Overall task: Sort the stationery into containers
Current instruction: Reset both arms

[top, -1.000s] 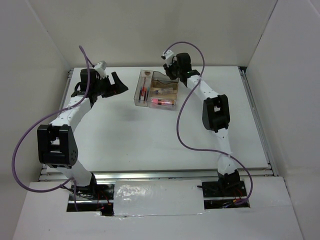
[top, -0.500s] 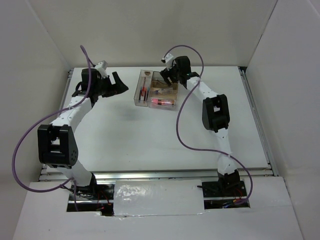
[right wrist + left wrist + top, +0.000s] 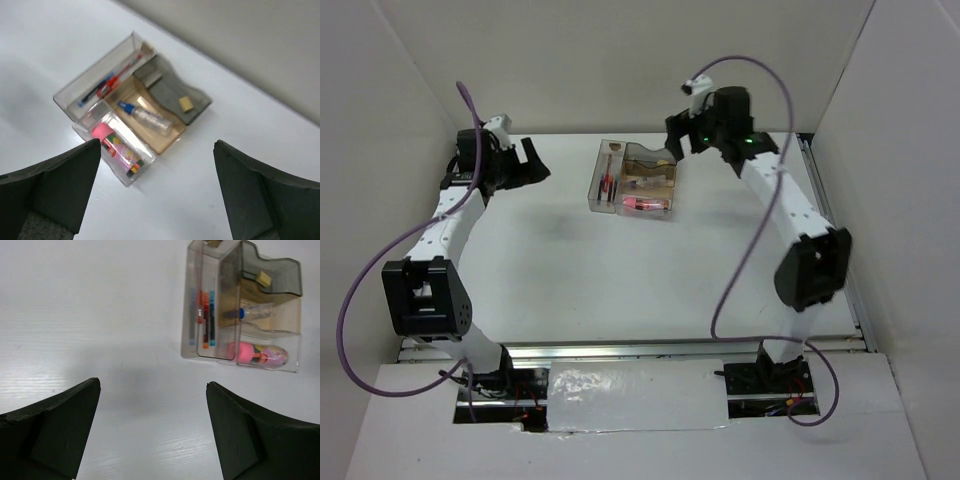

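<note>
The smoky transparent organizer tray [image 3: 660, 150] stands at the back middle of the table. Red and blue pens [image 3: 205, 320] lie in its long narrow compartment, with a small beige block [image 3: 214, 242] at that compartment's far end. A clear blue-capped bottle [image 3: 145, 116] rests on the tan bottom. Another beige block [image 3: 186, 103] sits in the dark compartment. The pink tube [image 3: 117, 147] fills the end compartment. My left gripper [image 3: 538, 160] hangs open and empty, left of the tray. My right gripper [image 3: 678, 140] is open and empty, just off the tray's right side, above table height.
White walls close in the table at the back and on both sides. Metal rails run along the right edge [image 3: 830, 230] and the near edge. Purple cables loop off both arms.
My right gripper has opened and drawn back from over the tray to its right side, its arm swinging out to the right. My left gripper has pulled back to the left.
</note>
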Controlling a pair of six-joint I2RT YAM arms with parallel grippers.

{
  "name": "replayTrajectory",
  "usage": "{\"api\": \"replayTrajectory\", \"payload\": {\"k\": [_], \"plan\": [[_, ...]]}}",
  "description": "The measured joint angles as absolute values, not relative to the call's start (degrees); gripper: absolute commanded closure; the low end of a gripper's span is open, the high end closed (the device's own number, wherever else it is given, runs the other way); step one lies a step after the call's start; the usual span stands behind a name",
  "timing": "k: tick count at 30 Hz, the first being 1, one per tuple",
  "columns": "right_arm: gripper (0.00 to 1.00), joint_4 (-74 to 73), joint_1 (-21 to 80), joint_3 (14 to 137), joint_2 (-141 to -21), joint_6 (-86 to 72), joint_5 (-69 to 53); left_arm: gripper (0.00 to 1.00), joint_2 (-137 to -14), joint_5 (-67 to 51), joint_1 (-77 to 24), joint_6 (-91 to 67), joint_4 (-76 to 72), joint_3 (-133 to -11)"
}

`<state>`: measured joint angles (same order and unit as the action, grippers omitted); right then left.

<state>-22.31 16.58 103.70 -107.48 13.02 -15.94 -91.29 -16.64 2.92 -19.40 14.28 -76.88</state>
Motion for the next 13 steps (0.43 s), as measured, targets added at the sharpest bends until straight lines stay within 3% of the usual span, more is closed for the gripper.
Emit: {"api": "replayTrajectory", "payload": {"k": [6, 13], "plan": [[0.0, -19.3, 3.5, 88.9, -84.8, 10.0, -15.5, 0.01, -87.7, -12.4, 7.2, -14.2, 19.7, -75.6], [0.0, -21.7, -6.2, 64.8, -76.0, 10.1, -14.8, 0.0, -79.0, -5.5, 8.6, -8.1, 21.7, -67.5]]}}
